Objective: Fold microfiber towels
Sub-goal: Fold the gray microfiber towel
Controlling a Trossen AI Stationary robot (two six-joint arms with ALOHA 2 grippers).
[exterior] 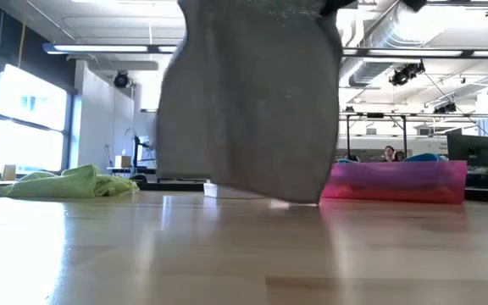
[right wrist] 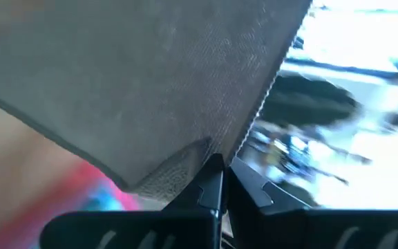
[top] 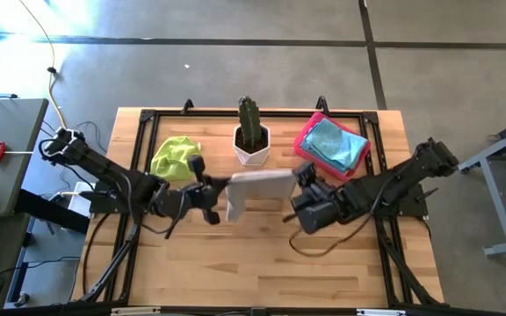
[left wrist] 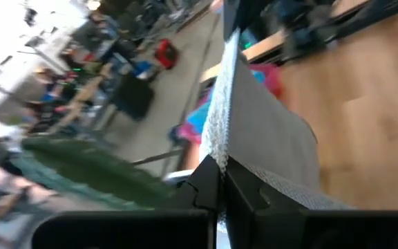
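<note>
A grey towel (top: 257,186) hangs in the air over the table's middle, stretched between my two grippers. My left gripper (top: 215,186) is shut on its left end and my right gripper (top: 299,175) is shut on its right end. In the low view the grey towel (exterior: 252,102) hangs down to just above the table. A lime green towel (top: 175,156) lies crumpled at the far left. Light blue towels (top: 334,145) lie in the pink tray (top: 309,133) at the far right. My left gripper pinches the grey towel's upper edge at its left corner (left wrist: 217,153) between its two fingers, coming level from the table's left. The towel hangs below, lifted clear, its top edge taut toward the other gripper. My right gripper pinches the grey towel's upper edge at its right corner (right wrist: 213,151) between its two fingers, coming from the table's right. The cloth puckers at the fingertips and hangs clear of the table.
A cactus in a white pot (top: 251,140) stands just behind the hanging towel. The pink tray stands at the far right corner. Bare wood lies toward the table's near edge (top: 262,263).
</note>
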